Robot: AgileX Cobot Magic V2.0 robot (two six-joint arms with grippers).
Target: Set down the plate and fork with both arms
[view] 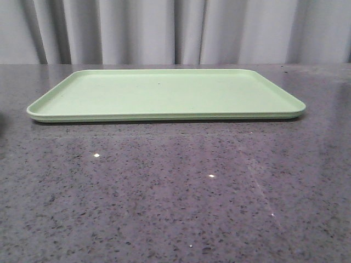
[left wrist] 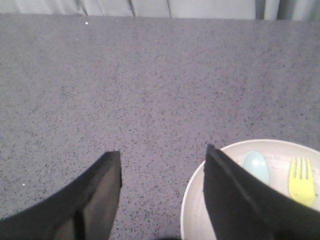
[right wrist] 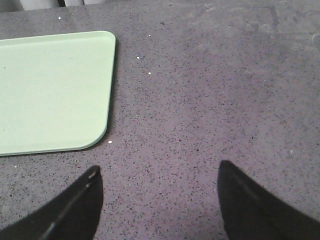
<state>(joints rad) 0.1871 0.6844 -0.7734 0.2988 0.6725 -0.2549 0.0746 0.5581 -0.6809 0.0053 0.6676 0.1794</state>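
In the left wrist view the pale pinkish-cream plate [left wrist: 196, 205] lies on the grey counter, partly behind one finger. On it lie the yellow fork [left wrist: 301, 181] and a pale blue spoon [left wrist: 256, 166]. My left gripper [left wrist: 163, 160] is open and empty, with one finger over the plate's rim and the other over bare counter. My right gripper [right wrist: 159, 175] is open and empty over bare counter, apart from the light green tray [right wrist: 50, 95]. Neither the plate, the fork nor the grippers show in the front view.
The large light green tray [view: 164, 93] lies empty at the back middle of the dark speckled counter [view: 175, 197]. Grey curtains hang behind the counter.
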